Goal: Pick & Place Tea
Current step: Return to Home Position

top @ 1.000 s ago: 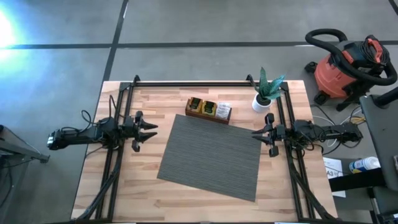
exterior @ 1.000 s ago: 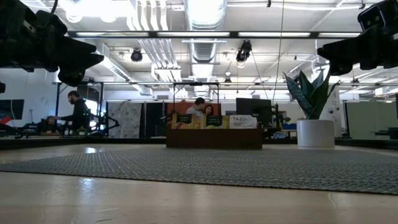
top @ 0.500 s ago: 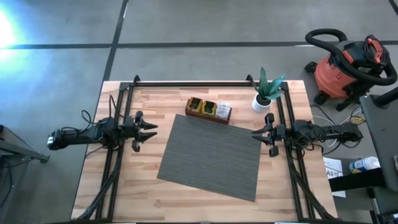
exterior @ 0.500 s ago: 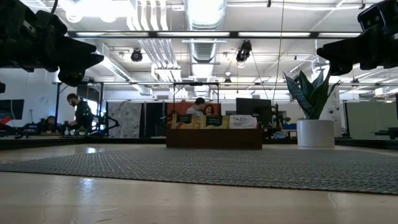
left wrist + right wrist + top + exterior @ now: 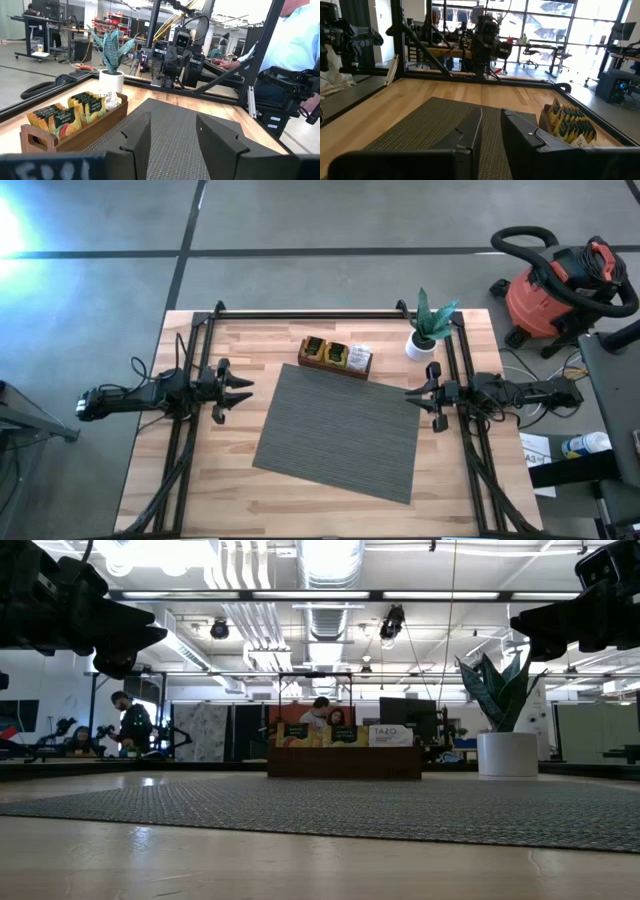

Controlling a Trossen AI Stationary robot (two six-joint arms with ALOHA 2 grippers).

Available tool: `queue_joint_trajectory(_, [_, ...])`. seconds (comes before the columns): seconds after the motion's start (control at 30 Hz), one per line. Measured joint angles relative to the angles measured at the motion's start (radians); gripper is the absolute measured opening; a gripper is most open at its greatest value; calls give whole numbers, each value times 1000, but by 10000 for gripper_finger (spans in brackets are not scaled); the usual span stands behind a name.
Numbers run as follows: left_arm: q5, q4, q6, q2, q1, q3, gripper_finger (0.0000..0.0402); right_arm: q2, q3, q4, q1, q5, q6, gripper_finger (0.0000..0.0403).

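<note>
Here, tea (image 5: 385,736) labelled "TAZO" in tray (image 5: 343,763); left gripper (image 5: 245,393), right gripper (image 5: 412,399) fingers released.

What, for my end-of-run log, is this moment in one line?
left gripper: open, empty, left of mat | right gripper: open, empty, right of mat | tea bags: in wooden tray

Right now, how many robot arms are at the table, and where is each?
2. The left arm sits at the table's left edge, beside the grey mat; the right arm at its right edge, near the potted plant.
</note>
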Motion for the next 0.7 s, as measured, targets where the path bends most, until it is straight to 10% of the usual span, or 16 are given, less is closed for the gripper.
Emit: queue_joint_trajectory(0.7, [0, 0, 0, 0, 0, 0, 151, 0, 0, 0, 0, 0, 0, 84])
